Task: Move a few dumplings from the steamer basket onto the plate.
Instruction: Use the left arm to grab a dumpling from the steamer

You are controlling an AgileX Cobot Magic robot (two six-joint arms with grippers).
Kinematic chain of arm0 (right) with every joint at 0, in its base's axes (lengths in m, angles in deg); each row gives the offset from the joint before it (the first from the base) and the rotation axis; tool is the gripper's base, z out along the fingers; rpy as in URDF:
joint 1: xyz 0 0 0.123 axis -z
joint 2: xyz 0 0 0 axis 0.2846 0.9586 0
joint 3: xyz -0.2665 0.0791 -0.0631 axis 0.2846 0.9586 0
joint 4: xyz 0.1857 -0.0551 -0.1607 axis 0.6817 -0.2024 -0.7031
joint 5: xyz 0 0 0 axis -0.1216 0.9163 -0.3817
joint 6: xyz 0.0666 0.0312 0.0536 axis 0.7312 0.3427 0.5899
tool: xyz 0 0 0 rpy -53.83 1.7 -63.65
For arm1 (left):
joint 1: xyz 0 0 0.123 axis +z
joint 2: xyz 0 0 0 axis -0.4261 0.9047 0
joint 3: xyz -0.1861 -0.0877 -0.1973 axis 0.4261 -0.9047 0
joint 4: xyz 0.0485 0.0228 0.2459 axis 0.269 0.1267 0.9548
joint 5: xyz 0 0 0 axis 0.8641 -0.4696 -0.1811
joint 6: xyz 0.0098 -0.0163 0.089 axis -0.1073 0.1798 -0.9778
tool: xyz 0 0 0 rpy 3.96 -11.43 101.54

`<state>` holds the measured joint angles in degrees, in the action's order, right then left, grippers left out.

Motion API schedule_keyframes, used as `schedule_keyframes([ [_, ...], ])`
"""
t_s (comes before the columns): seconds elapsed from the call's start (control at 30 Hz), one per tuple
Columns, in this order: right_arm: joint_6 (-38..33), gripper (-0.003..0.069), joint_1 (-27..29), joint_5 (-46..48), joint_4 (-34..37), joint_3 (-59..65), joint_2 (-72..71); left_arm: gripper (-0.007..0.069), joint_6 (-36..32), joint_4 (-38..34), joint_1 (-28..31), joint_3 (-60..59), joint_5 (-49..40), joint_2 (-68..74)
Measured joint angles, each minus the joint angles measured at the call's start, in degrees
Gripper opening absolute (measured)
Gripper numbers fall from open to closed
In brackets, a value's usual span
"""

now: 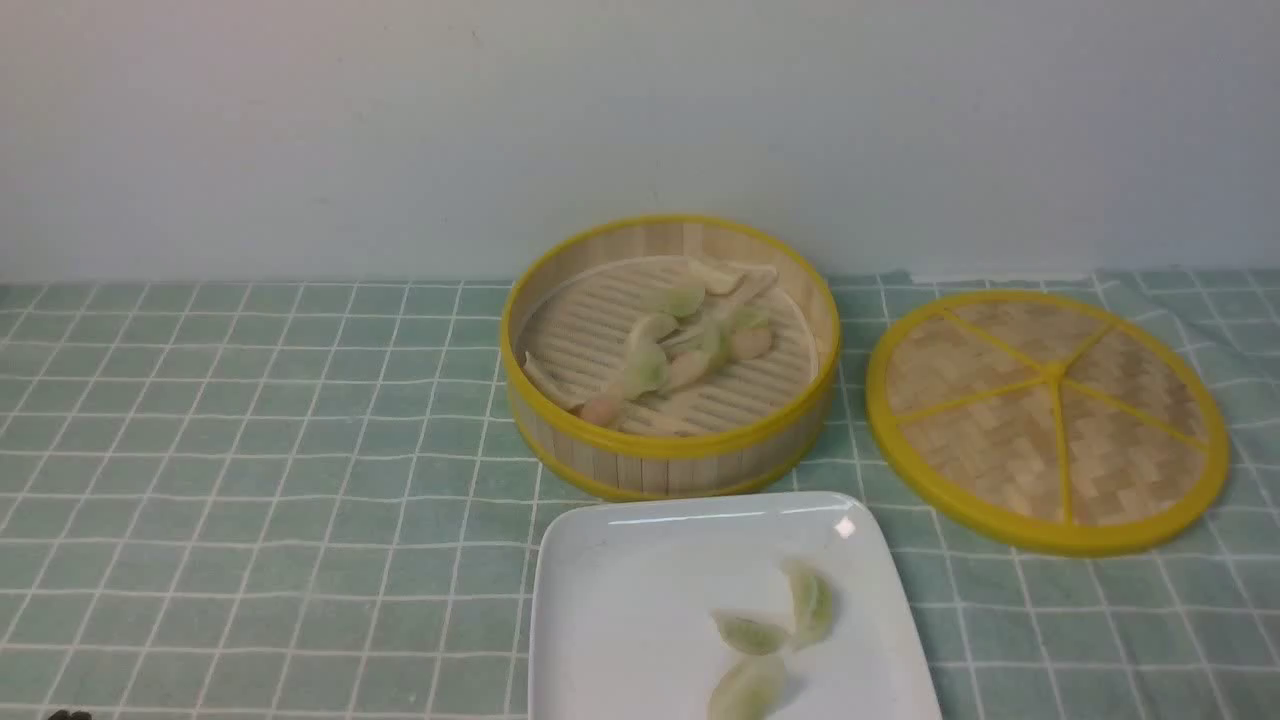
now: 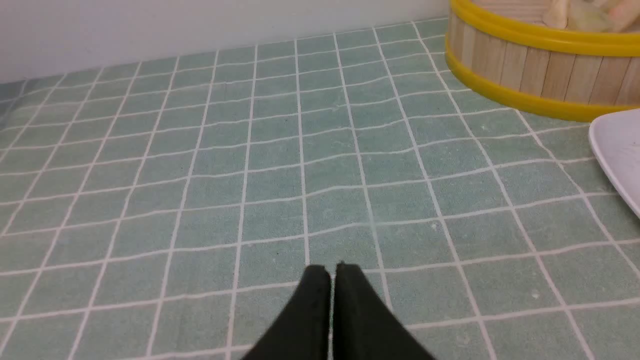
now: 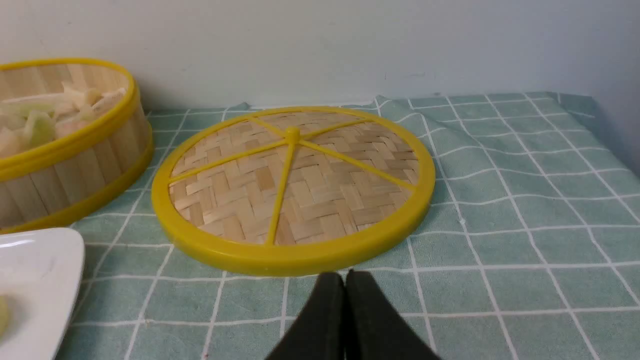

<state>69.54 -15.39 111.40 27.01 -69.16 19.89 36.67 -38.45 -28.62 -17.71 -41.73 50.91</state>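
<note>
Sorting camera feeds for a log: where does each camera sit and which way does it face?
Front view: between the arms, facing forward over the plate and steamer basket to the wall; no hand shows.
Left wrist view: on the left arm, over the tablecloth, facing the open cloth left of the basket; shut left hand shows.
Right wrist view: on the right arm, facing the lid; shut right hand shows.
All three share basket and plate.

Left gripper (image 2: 331, 271): both black fingers (image 2: 312, 310) pressed together, tips meeting, nothing held between them. Held low, pointing forward. It is well apart from the steamer basket (image 2: 530, 75), to its left and nearer the robot.

Right gripper (image 3: 345, 275): fingers likewise closed tip to tip, empty. Held low, pointing forward, to the right of the steamer basket and nearer the robot, apart from it.
</note>
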Motion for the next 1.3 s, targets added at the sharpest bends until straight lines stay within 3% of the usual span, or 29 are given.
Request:
schedule_keyframes([
  [0.73, 0.00, -0.0013, 0.00, 0.00, 0.00, 0.00, 0.00, -0.0006, 0.17, 0.56, 0.00, -0.07, 1.20, 0.00],
  [0.83, 0.00, -0.0013, 0.00, 0.00, 0.00, 0.00, 0.00, -0.0006, 2.23, -1.92, 0.00, -0.07, 5.36, 0.00],
  [0.97, 0.17, -0.0013, 0.00, -0.69, 0.52, 0.06, 0.00, -0.0006, 8.83, -12.83, 0.00, -0.07, 17.70, 0.00],
  [1.03, 1.48, -0.0013, 0.00, -2.68, 2.63, 0.37, 0.00, -0.0006, 9.86, -15.87, 0.00, -0.07, 21.72, 0.00],
  [1.17, 10.12, -0.0013, 0.00, -13.32, 18.87, 0.52, 0.00, -0.0006, 10.95, -22.55, 0.00, -0.07, 32.35, 0.00],
  [1.3, 14.04, -0.0013, 0.00, -19.86, 29.87, 0.52, 0.00, -0.0006, 12.18, -25.48, 0.00, -0.07, 43.69, 0.00],
])
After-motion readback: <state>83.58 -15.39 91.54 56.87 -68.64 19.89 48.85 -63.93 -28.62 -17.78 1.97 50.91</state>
